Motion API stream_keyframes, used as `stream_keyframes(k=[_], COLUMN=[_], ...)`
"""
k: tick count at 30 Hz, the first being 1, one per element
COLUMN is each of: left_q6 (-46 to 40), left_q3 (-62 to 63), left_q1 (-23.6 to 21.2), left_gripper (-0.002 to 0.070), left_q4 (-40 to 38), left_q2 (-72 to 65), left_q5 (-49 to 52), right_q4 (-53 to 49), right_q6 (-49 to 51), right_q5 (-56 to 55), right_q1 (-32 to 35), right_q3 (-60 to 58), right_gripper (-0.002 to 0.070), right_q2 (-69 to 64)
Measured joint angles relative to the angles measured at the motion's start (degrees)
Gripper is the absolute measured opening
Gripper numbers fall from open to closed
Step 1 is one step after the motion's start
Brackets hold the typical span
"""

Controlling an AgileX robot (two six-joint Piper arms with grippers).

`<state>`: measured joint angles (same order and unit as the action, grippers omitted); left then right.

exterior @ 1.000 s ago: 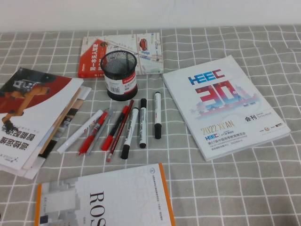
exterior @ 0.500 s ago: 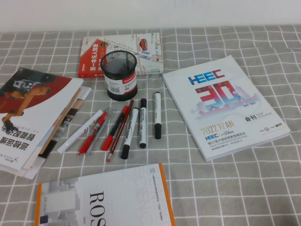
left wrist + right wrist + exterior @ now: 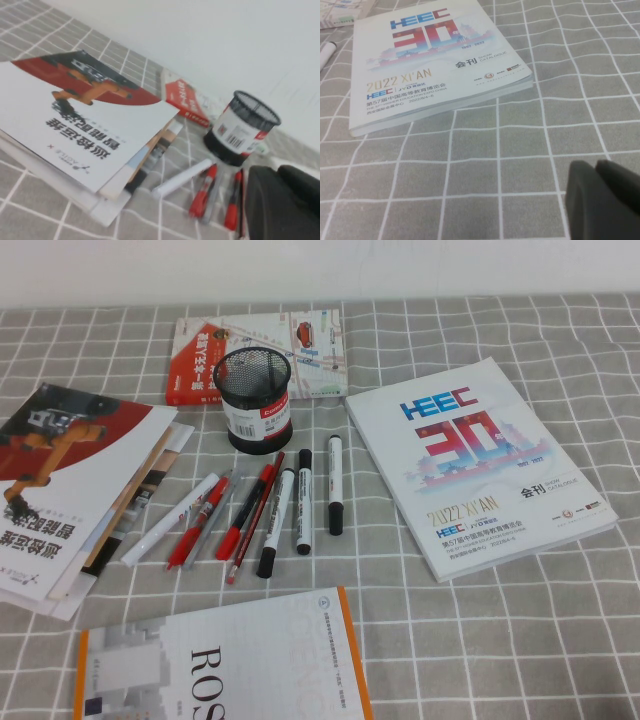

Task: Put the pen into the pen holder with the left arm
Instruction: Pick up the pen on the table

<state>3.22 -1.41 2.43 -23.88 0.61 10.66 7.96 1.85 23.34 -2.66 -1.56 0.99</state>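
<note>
I see the pen lying on the worktop, leftmost in the marker row, near the pen holder. Left gripper and right gripper: finger state I cannot tell.

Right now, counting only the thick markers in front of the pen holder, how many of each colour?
All-white pen: 1
Red markers: 2
White markers with black caps: 3
Total: 6
Left gripper is away from the red markers; right gripper is above the cloth by the catalogue.
</note>
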Motion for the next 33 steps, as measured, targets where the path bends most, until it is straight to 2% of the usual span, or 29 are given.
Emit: stream_keyframes(k=[14, 20, 33], left_q6=[0.0, -1.1, -16.9], left_q3=[0.2, 8.8, 35.9], left_q1=[0.0, 0.0, 0.0], left_gripper=[0.0, 0.0, 0.0], left_q4=[-1.7, -1.7, -1.4], left_q2=[0.0, -3.5, -37.6], left_q5=[-1.5, 8.0, 37.4], right_q4=[0.0, 0.0, 0.0], right_q6=[0.0, 0.0, 0.0], right_q5=[0.0, 0.0, 0.0], right_q1=[0.0, 0.0, 0.0], right_q3=[0.0, 0.0, 0.0], right_gripper=[-0.0014, -0.0014, -0.0014], right_q2=[0.0, 0.0, 0.0])
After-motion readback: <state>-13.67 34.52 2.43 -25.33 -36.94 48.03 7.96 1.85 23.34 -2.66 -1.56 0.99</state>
